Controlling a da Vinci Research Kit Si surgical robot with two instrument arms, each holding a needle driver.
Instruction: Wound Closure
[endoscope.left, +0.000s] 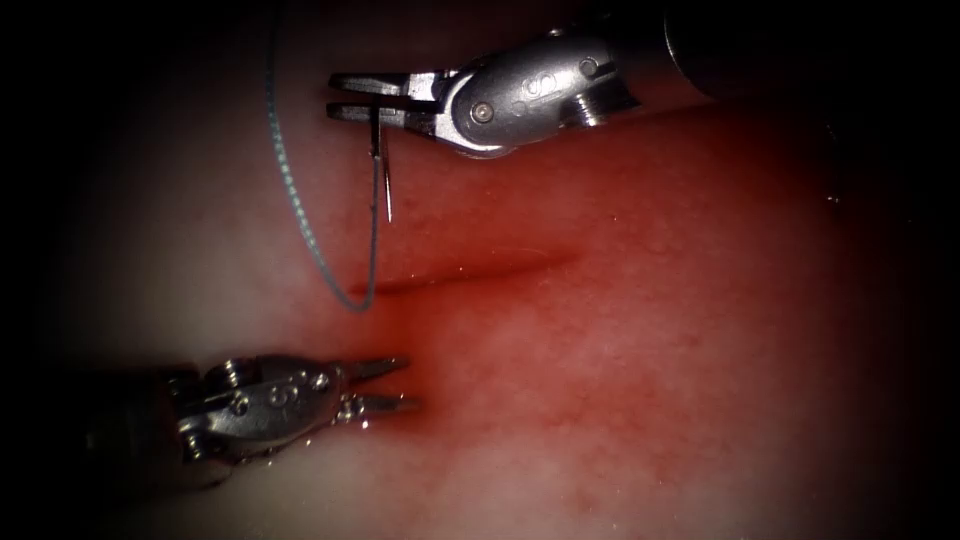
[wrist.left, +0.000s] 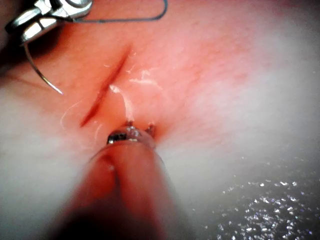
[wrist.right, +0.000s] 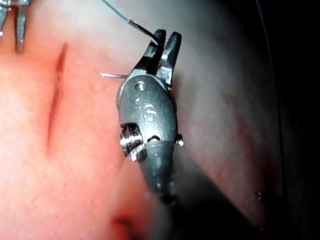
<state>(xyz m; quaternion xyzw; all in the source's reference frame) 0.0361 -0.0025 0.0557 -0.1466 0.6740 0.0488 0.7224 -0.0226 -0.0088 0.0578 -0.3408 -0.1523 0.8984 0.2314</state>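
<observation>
1. Two end effectors, one needle, one thread, one cut in the tissue (endoscope.left: 620, 380).
2. Right end effector (endoscope.left: 345, 96), far side, above the cut's left end: jaws parted, the needle (endoscope.left: 380, 170) hanging at them near its thread end. The needle hangs clear of the tissue, tip free.
3. In the left wrist view the needle (wrist.left: 42, 75) curves down from the right end effector (wrist.left: 50, 15), point bare, beside the cut (wrist.left: 105, 90).
4. Left end effector (endoscope.left: 400, 385), near side, below the cut's left end: jaws spread, holding nothing.
5. Thread (endoscope.left: 285, 180): one strand, runs from the needle down to the left end of the cut (endoscope.left: 470, 275), then loops far-left.
6. Red fluid (endoscope.left: 700, 300) tints the tissue around and right of the cut.
</observation>
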